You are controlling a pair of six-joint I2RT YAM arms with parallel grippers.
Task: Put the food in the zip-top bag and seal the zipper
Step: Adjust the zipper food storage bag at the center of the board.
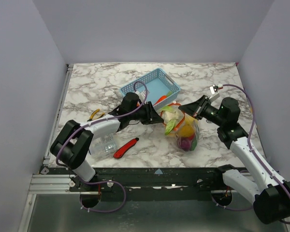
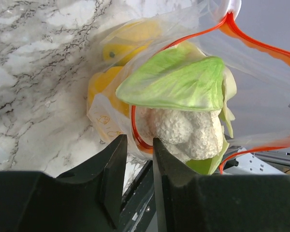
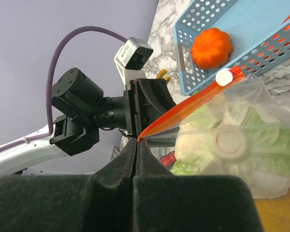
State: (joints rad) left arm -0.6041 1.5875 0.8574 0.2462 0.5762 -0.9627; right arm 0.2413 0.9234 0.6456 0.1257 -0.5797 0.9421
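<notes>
The zip-top bag [image 1: 182, 129] lies mid-table, holding food: a white cauliflower with green leaves [image 2: 183, 129], yellow pieces [image 2: 102, 89] and a purple piece [image 1: 186, 143]. The cauliflower sticks out of the mouth. My left gripper [image 2: 140, 144] is at the bag's left mouth edge, its jaws narrowly apart with the orange-red zipper [image 2: 137, 140] and film at their tips. My right gripper [image 3: 137, 140] is shut on the zipper's [image 3: 183, 108] far end, holding it taut. The white slider [image 3: 224, 76] sits up the strip. An orange pumpkin [image 3: 211, 46] lies in the blue basket [image 3: 261, 19].
The blue lattice basket [image 1: 152, 86] stands just behind the bag. A red utility knife [image 1: 125, 148] and a clear ridged box [image 1: 102, 144] lie near the front left. A yellow-handled tool [image 1: 95, 115] lies at the left.
</notes>
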